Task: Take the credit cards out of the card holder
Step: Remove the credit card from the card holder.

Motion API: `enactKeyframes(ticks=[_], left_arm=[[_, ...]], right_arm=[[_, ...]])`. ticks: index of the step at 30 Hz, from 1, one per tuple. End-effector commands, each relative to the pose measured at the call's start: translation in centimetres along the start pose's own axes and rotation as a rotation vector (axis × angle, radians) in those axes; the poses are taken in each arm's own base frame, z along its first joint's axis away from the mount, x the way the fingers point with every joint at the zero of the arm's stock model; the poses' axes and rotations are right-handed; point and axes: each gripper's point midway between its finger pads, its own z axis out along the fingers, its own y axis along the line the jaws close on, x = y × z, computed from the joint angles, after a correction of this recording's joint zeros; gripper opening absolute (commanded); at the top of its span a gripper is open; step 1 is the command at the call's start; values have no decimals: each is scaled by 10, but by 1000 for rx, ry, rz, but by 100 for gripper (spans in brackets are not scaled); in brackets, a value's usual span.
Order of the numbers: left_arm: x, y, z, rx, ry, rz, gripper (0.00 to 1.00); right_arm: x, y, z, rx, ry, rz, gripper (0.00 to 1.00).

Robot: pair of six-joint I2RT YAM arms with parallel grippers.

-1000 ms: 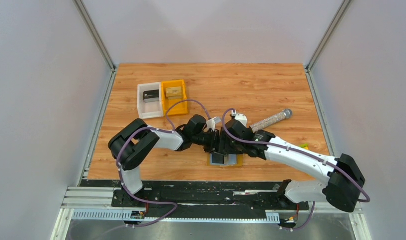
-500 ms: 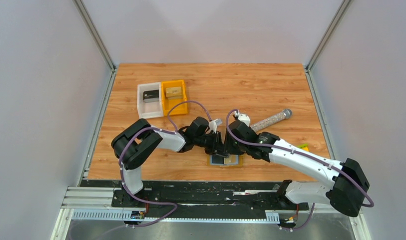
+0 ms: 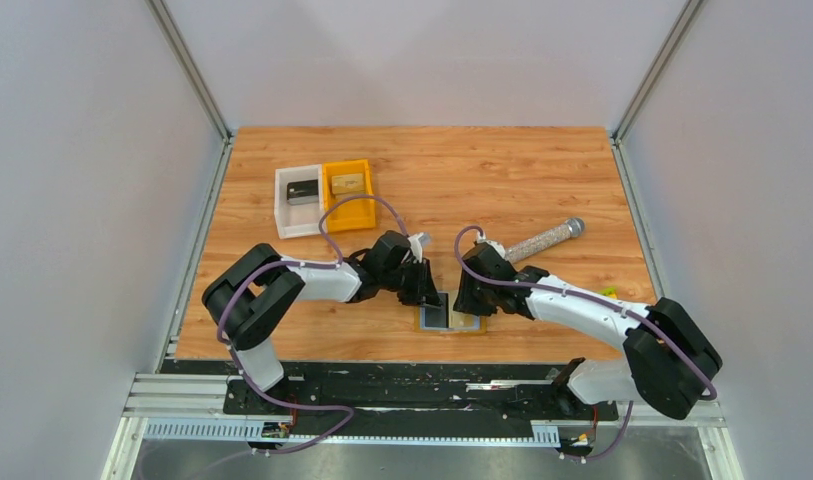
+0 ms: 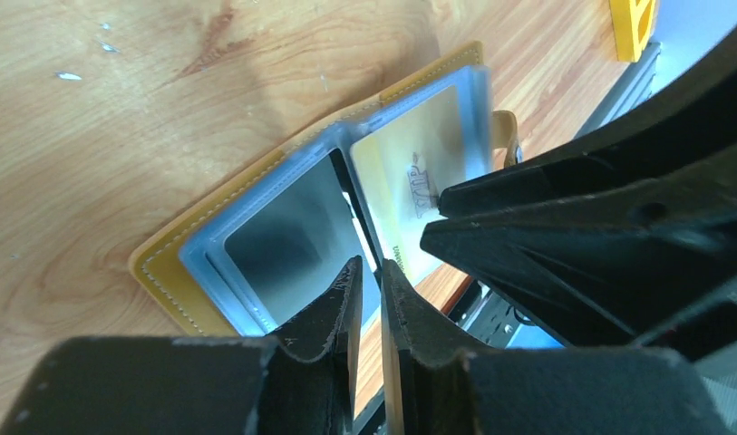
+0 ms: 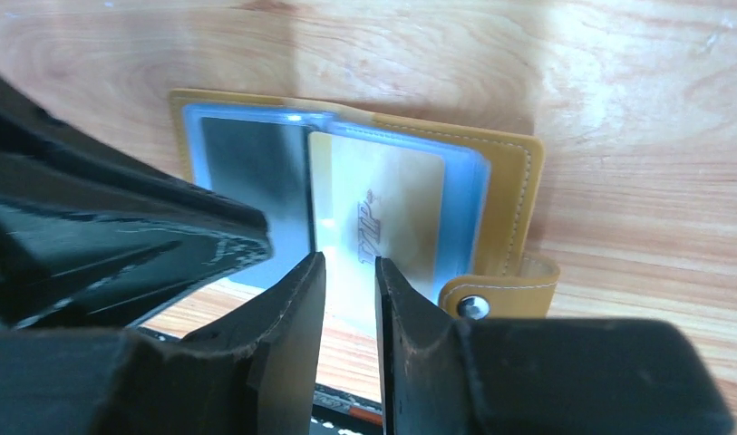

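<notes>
The card holder (image 3: 464, 324) lies open and flat near the table's front edge, mustard-tan with light-blue panels. It also shows in the left wrist view (image 4: 165, 263) and the right wrist view (image 5: 509, 181). A dark card (image 5: 251, 168) sits in its left panel. A gold VIP card (image 5: 383, 217) sits in the right panel, its near end sticking out of the sleeve (image 4: 414, 181). My left gripper (image 3: 434, 300) (image 4: 369, 265) is over the left panel, jaws almost together and empty. My right gripper (image 3: 469, 305) (image 5: 349, 258) is over the gold card's near end, jaws a narrow gap apart, nothing between them.
A white bin (image 3: 300, 200) and an orange bin (image 3: 348, 193), each with a small item, stand at the back left. A clear tube with a grey cap (image 3: 542, 240) lies to the right. A small yellow-green object (image 3: 608, 293) is beside the right arm. The table's front edge runs just below the holder.
The two grippers were bunched together above the holder. They have drawn apart, the left one leftward and the right one rightward, and more of the open holder shows.
</notes>
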Motion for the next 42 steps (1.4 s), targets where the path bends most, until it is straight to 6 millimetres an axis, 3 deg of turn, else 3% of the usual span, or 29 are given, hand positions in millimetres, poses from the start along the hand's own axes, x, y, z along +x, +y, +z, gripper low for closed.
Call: enactKeyframes(ticks=[1, 17, 27, 42], left_arm=[[-5, 1, -7, -12, -30, 31, 21], [-11, -17, 0, 92, -39, 28, 37], [-11, -13, 10, 104, -36, 8, 40], [-4, -15, 20, 155, -36, -47, 40]], right_arm=[[-3, 0, 10, -30, -8, 10, 27], [-10, -10, 3, -32, -37, 26, 26], [-1, -22, 10, -11, -17, 48, 25], [6, -19, 12, -40, 15, 66, 24]])
